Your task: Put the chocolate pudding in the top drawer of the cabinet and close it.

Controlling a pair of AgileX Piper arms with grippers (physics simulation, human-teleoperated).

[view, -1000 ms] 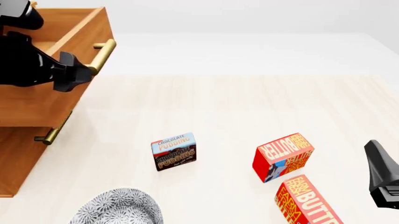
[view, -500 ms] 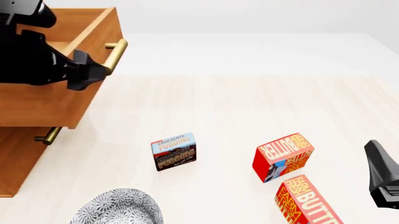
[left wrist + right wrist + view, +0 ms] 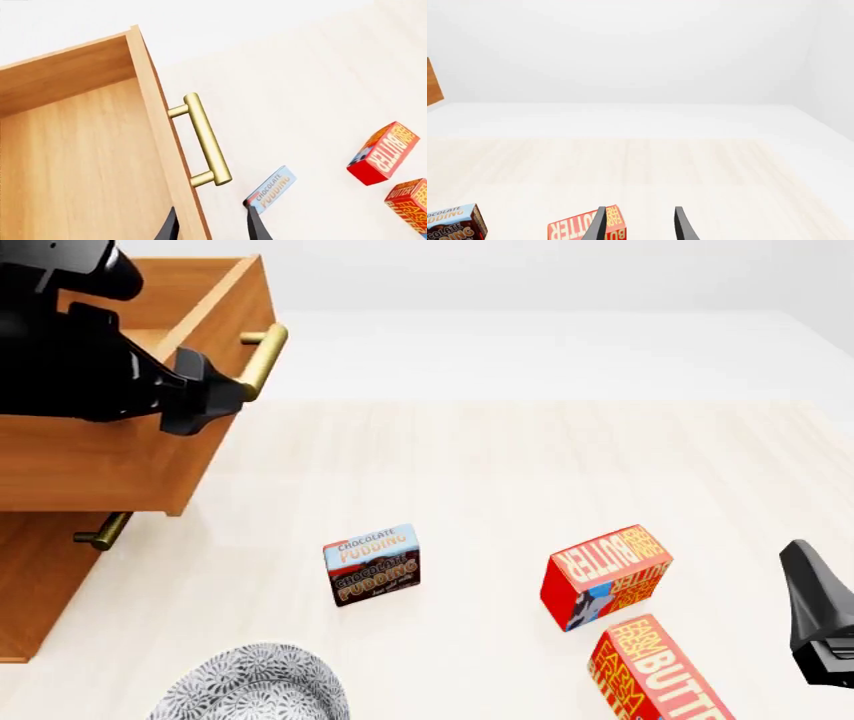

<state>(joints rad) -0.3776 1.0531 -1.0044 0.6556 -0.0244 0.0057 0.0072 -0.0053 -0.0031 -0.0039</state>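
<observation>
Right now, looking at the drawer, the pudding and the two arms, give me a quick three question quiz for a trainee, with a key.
1. True or false: the pudding is already inside the top drawer.
2. Which arm is at the drawer front: A) left, B) right, C) neither?
3. Fill in: the two red boxes near the right gripper are printed with the word ____.

Key:
1. False. It stands on the table, apart from the cabinet.
2. A. The left gripper straddles the drawer's front panel, jaws apart, near the brass handle.
3. Butter, on both butter boxes.
</observation>
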